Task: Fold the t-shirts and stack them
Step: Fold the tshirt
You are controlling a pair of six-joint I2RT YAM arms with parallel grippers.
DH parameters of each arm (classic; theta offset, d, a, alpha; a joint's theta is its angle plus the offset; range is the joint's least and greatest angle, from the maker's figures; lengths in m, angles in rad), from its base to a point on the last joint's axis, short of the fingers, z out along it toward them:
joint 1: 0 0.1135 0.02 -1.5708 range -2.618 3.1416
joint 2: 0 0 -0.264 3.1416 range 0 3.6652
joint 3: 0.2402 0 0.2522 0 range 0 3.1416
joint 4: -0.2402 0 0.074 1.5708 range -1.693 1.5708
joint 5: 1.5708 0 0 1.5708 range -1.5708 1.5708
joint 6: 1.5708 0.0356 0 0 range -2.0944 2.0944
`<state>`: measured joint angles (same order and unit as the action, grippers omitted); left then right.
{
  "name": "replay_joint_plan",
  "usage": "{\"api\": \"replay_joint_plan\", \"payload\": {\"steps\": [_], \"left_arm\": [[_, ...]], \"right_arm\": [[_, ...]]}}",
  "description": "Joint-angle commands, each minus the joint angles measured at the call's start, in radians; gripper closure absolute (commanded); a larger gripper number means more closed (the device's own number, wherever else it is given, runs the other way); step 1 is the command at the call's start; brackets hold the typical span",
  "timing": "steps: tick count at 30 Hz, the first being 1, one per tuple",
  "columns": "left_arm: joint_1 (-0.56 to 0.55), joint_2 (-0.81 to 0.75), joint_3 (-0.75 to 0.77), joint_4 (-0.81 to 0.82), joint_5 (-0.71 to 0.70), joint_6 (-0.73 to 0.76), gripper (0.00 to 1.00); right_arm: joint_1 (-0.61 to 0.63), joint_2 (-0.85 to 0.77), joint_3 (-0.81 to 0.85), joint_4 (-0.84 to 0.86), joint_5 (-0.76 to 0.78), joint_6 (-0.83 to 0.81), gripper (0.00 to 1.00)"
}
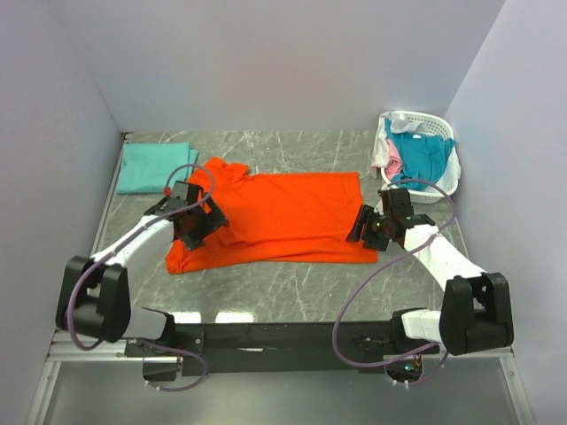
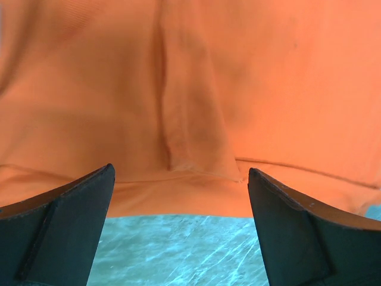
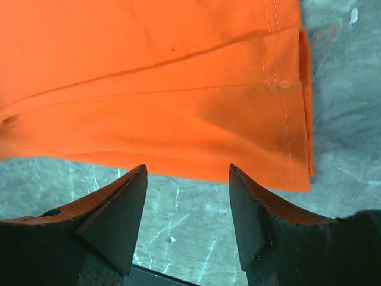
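Observation:
A bright orange t-shirt (image 1: 283, 217) lies spread flat in the middle of the table, its collar to the left. My left gripper (image 1: 197, 223) is open over the shirt's left end; in the left wrist view its fingers (image 2: 65, 220) straddle the near hem of the orange cloth (image 2: 196, 89) with nothing between them. My right gripper (image 1: 368, 227) is open at the shirt's right near corner; in the right wrist view it (image 3: 187, 168) is just short of the hemmed edge of the shirt (image 3: 155, 89). A mint-green t-shirt (image 1: 155, 166) lies folded at the back left.
A white slotted basket (image 1: 443, 188) at the back right holds a teal-blue shirt (image 1: 423, 150), a pink one (image 1: 394, 165) and a white one (image 1: 383, 149). Grey marble table (image 1: 292, 292) runs in front of the shirt. Walls close the left, back and right sides.

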<state>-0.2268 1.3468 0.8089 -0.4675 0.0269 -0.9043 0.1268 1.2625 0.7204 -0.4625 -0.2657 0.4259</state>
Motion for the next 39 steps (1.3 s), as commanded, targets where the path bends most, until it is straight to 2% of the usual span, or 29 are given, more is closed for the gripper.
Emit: {"api": "replay_joint_plan", "payload": {"steps": [1, 3, 9, 10, 12, 13, 14, 18, 20, 21, 22, 25, 28, 39], "left_arm": [[-0.040, 0.047, 0.044, 0.053, 0.030, -0.008, 0.01], [-0.063, 0.084, 0.038, 0.066, 0.039, -0.008, 0.05], [-0.086, 0.149, 0.032, 0.064, 0.014, -0.033, 0.26], [-0.088, 0.153, 0.029, 0.084, 0.018, -0.036, 0.35], [-0.089, 0.169, 0.033, 0.101, 0.021, -0.036, 0.40], [-0.091, 0.176, 0.039, 0.096, 0.018, -0.038, 0.48], [-0.091, 0.190, 0.053, 0.095, 0.013, -0.035, 0.52], [-0.091, 0.225, 0.082, 0.081, -0.025, -0.025, 0.60], [-0.091, 0.253, 0.101, 0.063, -0.024, -0.015, 0.67], [-0.091, 0.261, 0.105, 0.058, -0.024, -0.016, 0.71], [-0.092, 0.267, 0.107, 0.058, -0.024, -0.016, 0.81], [-0.091, 0.252, 0.099, 0.078, -0.022, -0.016, 0.93], [-0.094, 0.236, 0.101, 0.083, -0.024, 0.001, 0.99], [-0.111, 0.261, 0.216, 0.023, -0.056, 0.097, 0.99]], "right_arm": [[0.007, 0.001, 0.028, 0.042, 0.023, 0.013, 0.36], [0.007, 0.005, 0.037, 0.035, 0.051, 0.007, 0.36], [0.007, 0.040, 0.051, 0.019, 0.066, -0.003, 0.36], [0.005, 0.044, 0.051, 0.024, 0.057, -0.003, 0.36], [0.005, 0.052, 0.051, 0.030, 0.049, -0.003, 0.36], [0.007, 0.055, 0.051, 0.028, 0.049, -0.004, 0.36], [0.005, 0.055, 0.053, 0.027, 0.049, -0.006, 0.36], [0.007, 0.057, 0.054, 0.022, 0.059, -0.012, 0.36], [0.005, 0.057, 0.059, 0.016, 0.068, -0.016, 0.36], [0.007, 0.057, 0.057, 0.013, 0.071, -0.016, 0.36], [0.007, 0.054, 0.059, 0.012, 0.072, -0.016, 0.36], [0.007, 0.044, 0.054, 0.012, 0.075, -0.015, 0.36], [0.007, 0.044, 0.060, 0.007, 0.077, -0.015, 0.36], [0.005, 0.023, 0.054, -0.007, 0.092, -0.021, 0.36]]}}
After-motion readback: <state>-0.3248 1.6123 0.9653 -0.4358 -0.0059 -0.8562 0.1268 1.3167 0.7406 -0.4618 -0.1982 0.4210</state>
